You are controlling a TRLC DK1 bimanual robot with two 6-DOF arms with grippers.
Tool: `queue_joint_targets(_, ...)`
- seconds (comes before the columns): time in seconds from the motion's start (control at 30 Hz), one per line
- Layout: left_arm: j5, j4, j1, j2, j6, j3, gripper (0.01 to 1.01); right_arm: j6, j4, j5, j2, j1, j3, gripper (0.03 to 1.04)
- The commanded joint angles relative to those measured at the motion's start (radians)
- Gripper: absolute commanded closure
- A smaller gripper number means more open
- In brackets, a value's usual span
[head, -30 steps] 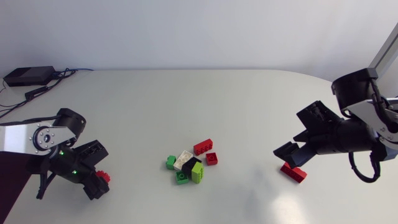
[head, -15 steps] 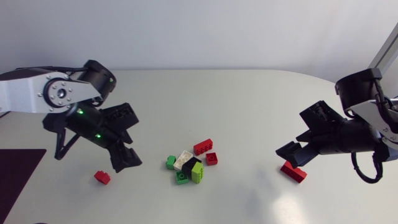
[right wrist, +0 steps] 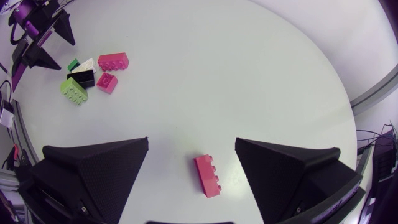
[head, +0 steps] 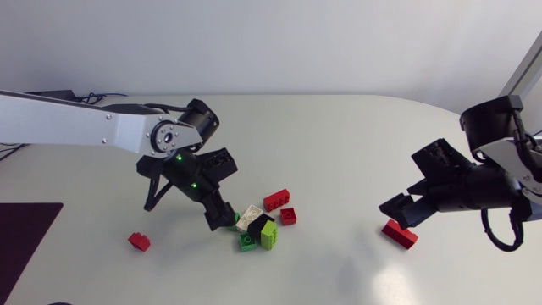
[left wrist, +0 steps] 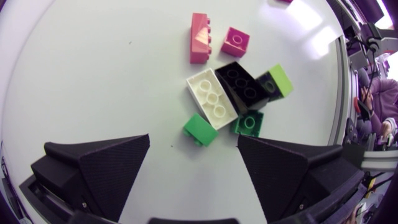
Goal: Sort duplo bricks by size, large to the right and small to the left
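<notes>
A pile of bricks lies mid-table: a long red brick (head: pixel 276 200), a small red one (head: pixel 288 215), a white (head: pixel 250 218), a black (head: pixel 264 227), a lime (head: pixel 269 237) and a small green one (head: pixel 246 242). My left gripper (head: pixel 218 213) hangs open at the pile's left edge. In the left wrist view another small green brick (left wrist: pixel 200 129) lies just ahead of the open left gripper (left wrist: pixel 193 155), beside the white brick (left wrist: pixel 211 99). A small red brick (head: pixel 139 241) sits alone at the left. At the right, my right gripper (head: pixel 398 207) stands open above a long red brick (head: pixel 400 235), also visible between its fingers (right wrist: pixel 208 175).
A dark mat (head: pixel 25 241) covers the table's front left corner. A black box with cables (head: pixel 38 103) sits at the back left. Bare tabletop stretches between the pile and the right-hand red brick.
My left gripper let go of the small red brick at the left, opened, and swung right to the pile's edge. The right arm has barely shifted.
</notes>
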Motion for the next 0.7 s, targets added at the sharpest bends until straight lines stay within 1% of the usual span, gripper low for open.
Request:
queue_joint_targets(0.0,-0.009,0.016,-0.006,0.042,-0.060,0.040,0.043,0.005,-0.006,0.003,-0.008,-0.016,-0.039,0.06)
queue_joint_targets(0.17,-0.028,0.049,-0.014,0.084,-0.141,0.062,0.044,-0.002,0.000,0.003,-0.008,-0.024,-0.048,0.06)
queue_joint_targets(0.27,-0.060,0.071,-0.034,0.108,-0.161,0.053,0.044,-0.002,0.002,0.002,-0.008,-0.024,-0.046,0.06)
queue_joint_targets(0.53,-0.065,0.085,-0.071,0.128,-0.193,0.054,0.044,-0.002,0.000,0.000,-0.010,-0.024,-0.051,0.06)
queue_joint_targets(0.67,-0.080,0.091,-0.071,0.139,-0.206,0.066,0.044,-0.002,0.000,0.000,-0.016,-0.024,-0.049,0.06)
